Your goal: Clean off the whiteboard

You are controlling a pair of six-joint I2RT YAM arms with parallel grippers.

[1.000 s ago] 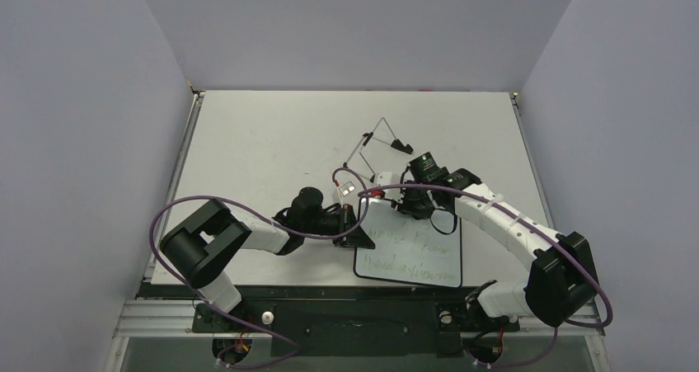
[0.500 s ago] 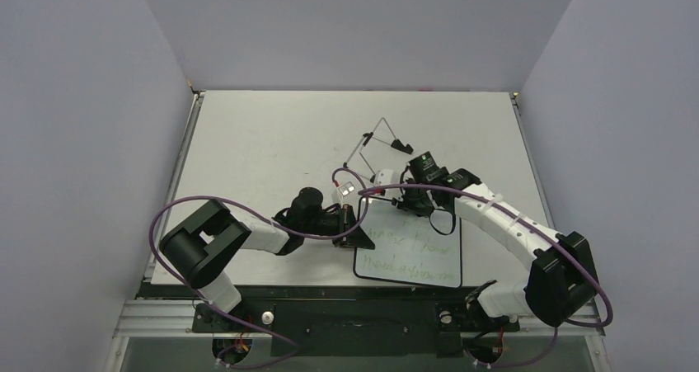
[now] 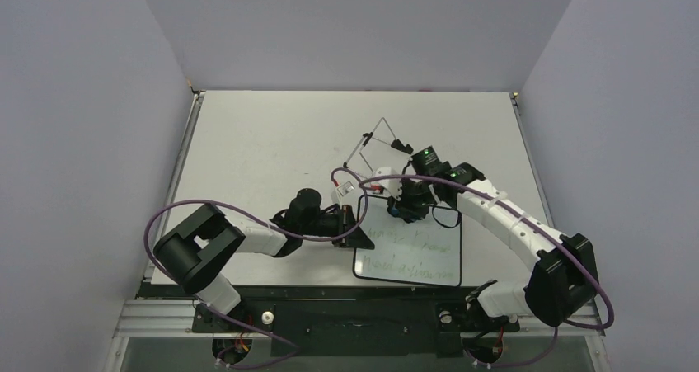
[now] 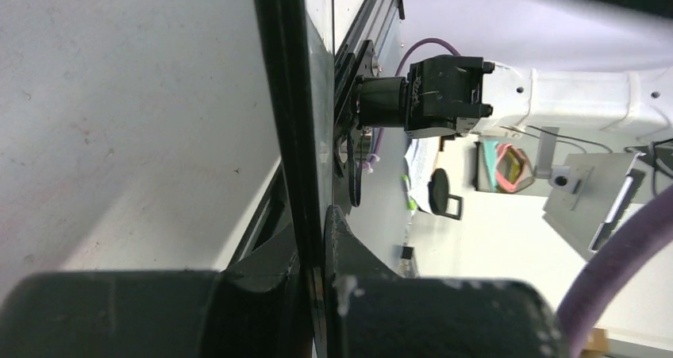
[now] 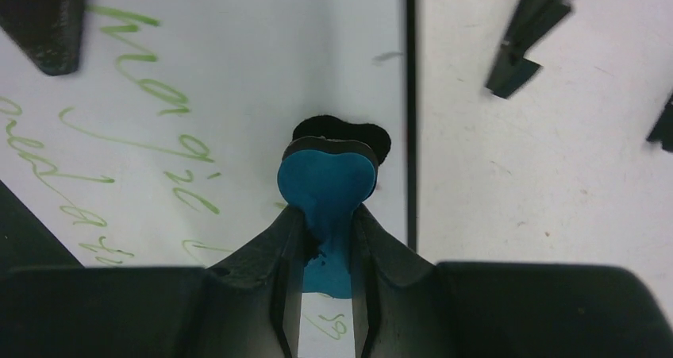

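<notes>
The whiteboard [image 3: 410, 255] is held up off the table, near its front edge, with green handwriting across it. My left gripper [image 3: 359, 233] is shut on its left edge; in the left wrist view that black frame [image 4: 287, 96] runs edge-on between the fingers of my left gripper [image 4: 317, 243]. My right gripper [image 3: 403, 208] is shut on a blue eraser [image 5: 327, 182] whose dark pad presses on the whiteboard [image 5: 238, 72] near its far edge, close to the black frame [image 5: 410, 96]. The right gripper [image 5: 327, 225] squeezes the eraser's narrow waist. Green letters [image 5: 151, 64] lie to the left of it.
A thin wire easel stand [image 3: 377, 140] lies just beyond the board; its black feet [image 5: 524, 32] show to the right of the frame in the right wrist view. A purple cable [image 3: 363, 182] arcs over the board's far-left corner.
My right gripper has slid the eraser a little to the left and farther away, along the board's far part. The left gripper still clamps the board's left edge.
</notes>
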